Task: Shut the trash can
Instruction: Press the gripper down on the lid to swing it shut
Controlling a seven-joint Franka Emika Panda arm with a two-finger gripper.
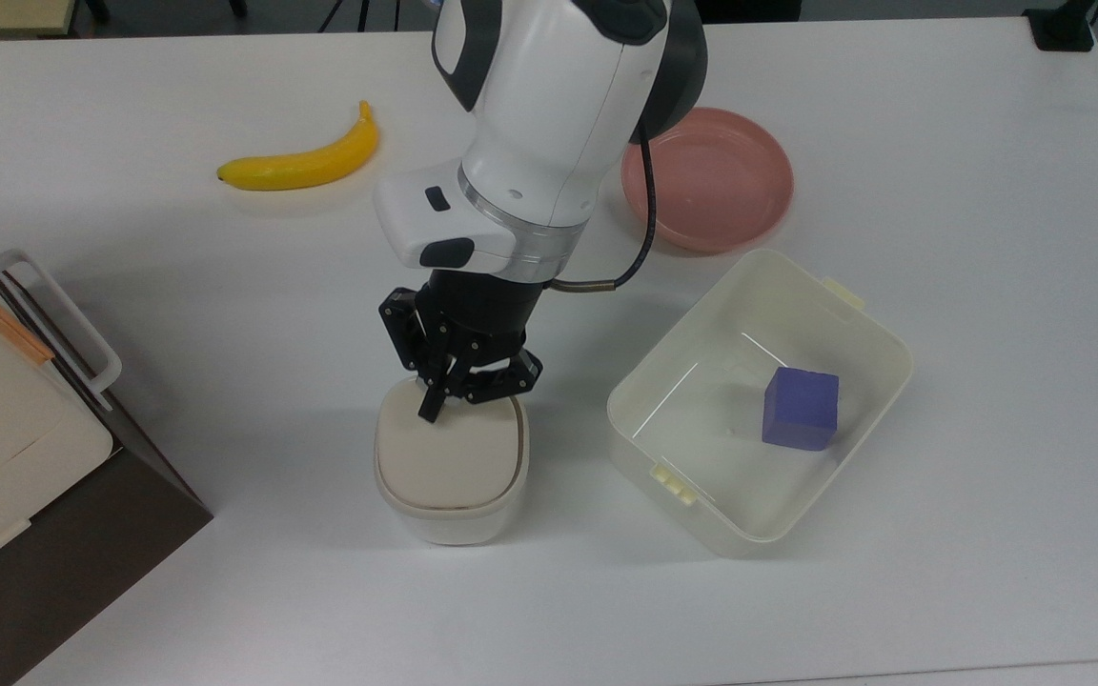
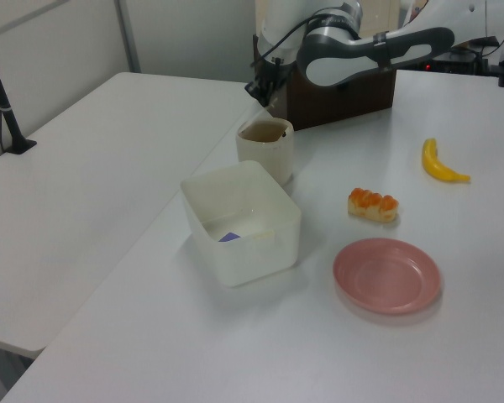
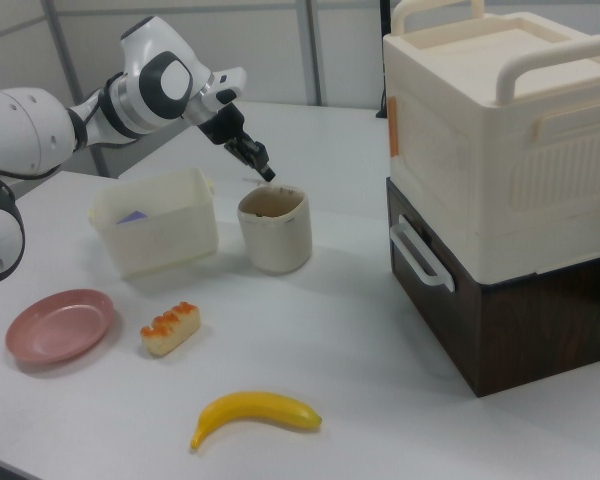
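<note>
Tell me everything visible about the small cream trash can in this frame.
The small cream-white glossy plastic trash can stands upright on the white table, between the brown-and-cream appliance and the open cream tub in the top view. It has rounded corners and a flat lid tilted partly open above its rim, with a thin dark seam around it. The black tool has its tip at the lid's rear edge.

I scanned all three views for lettering and found nothing I could read: no brand, label, number or sign came through on anything on the desk.
</note>
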